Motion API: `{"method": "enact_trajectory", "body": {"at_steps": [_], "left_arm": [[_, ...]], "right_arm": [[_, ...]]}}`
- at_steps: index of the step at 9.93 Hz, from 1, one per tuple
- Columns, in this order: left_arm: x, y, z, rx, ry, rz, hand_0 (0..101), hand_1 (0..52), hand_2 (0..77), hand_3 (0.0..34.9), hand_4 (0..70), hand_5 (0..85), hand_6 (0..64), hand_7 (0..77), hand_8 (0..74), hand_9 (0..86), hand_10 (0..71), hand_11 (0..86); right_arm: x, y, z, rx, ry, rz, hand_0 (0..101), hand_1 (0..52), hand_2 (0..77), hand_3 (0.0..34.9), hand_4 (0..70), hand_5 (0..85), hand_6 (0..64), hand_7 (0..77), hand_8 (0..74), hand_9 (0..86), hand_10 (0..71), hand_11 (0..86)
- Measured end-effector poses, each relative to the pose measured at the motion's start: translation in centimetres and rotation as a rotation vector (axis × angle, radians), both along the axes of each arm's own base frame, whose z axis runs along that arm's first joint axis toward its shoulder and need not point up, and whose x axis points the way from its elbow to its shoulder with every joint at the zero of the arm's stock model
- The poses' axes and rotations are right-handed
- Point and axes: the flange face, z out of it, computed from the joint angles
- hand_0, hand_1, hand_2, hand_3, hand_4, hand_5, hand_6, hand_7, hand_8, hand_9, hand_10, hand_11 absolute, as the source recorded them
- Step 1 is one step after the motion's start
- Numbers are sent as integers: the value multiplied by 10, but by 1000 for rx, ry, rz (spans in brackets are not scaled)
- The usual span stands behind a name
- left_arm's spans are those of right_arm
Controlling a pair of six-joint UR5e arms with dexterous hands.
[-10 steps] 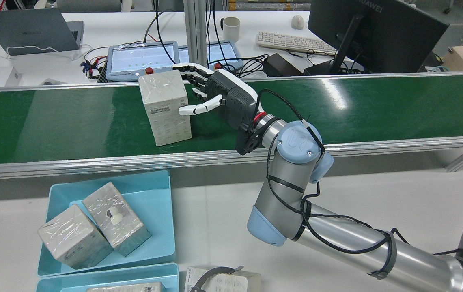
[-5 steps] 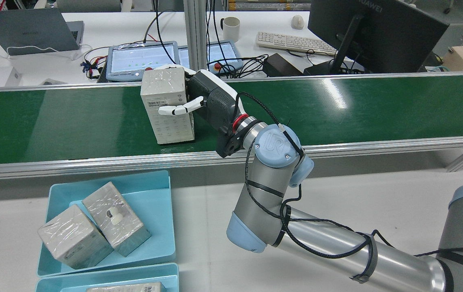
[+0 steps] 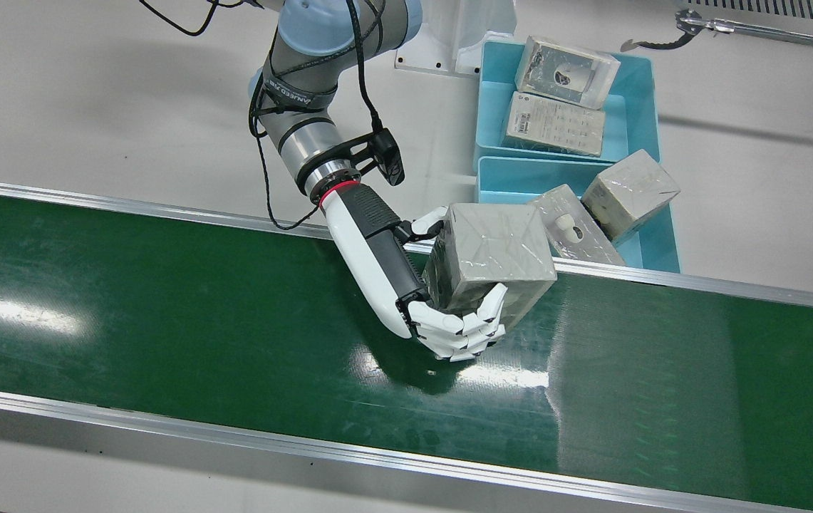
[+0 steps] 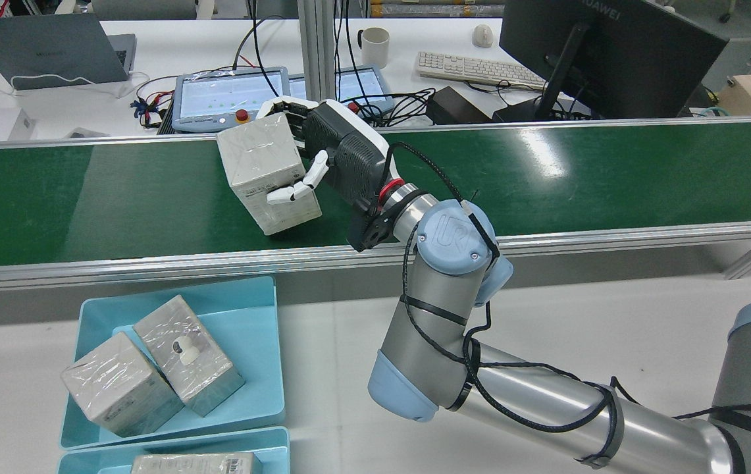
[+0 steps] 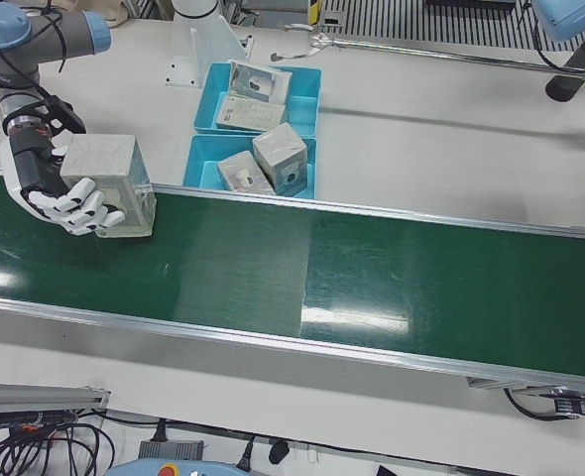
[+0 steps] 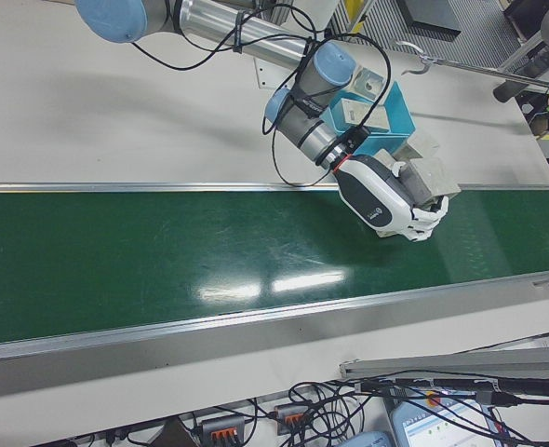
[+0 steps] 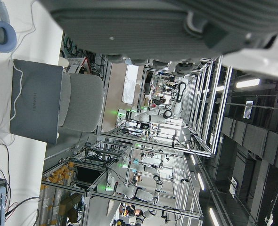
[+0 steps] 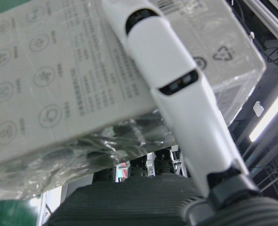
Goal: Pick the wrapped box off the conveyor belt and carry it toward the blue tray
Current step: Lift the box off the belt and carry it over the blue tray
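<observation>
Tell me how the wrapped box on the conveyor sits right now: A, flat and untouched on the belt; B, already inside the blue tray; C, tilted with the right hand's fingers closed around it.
C: the right hand clasps the wrapped box, which leans over the green conveyor belt.

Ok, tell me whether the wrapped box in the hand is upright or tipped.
Tipped. In the rear view the wrapped box leans left, clasped by the right hand.

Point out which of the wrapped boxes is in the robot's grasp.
The wrapped box over the green belt, tilted, with the right hand closed around it. The other boxes sit in the blue trays, untouched.
</observation>
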Motion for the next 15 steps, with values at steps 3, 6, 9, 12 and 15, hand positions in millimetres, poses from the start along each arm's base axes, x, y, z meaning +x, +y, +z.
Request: {"method": "enact_trajectory", "body": {"at_steps": [3, 6, 9, 12, 15], "left_arm": [[0, 0, 0, 0, 0, 0, 0, 0, 5, 0, 0, 11, 0, 5, 5, 0, 5, 0], [0, 0, 0, 0, 0, 0, 0, 0, 5, 0, 0, 11, 0, 5, 5, 0, 5, 0], [0, 0, 0, 0, 0, 0, 0, 0, 5, 0, 0, 11, 0, 5, 5, 0, 5, 0], [0, 0, 0, 0, 0, 0, 0, 0, 11, 0, 0, 11, 0, 5, 5, 0, 0, 0], [0, 0, 0, 0, 0, 0, 0, 0, 11, 0, 0, 11, 0, 5, 5, 0, 0, 5]], "right_arm": [[4, 44, -51, 30, -60, -28, 528, 125, 305, 22, 393, 496, 305, 578, 273, 687, 409, 365], [-44, 100, -62, 42, -48, -80, 522, 125, 305, 22, 398, 573, 333, 698, 365, 687, 458, 404], [-78, 139, -57, 55, -12, -100, 520, 5, 360, 20, 398, 589, 344, 693, 376, 698, 469, 404], [-92, 153, -51, 75, -26, -123, 548, 0, 360, 23, 398, 589, 344, 687, 382, 698, 469, 404], [-107, 175, -51, 80, -35, -161, 478, 5, 355, 88, 404, 556, 333, 693, 376, 682, 469, 404]]}}
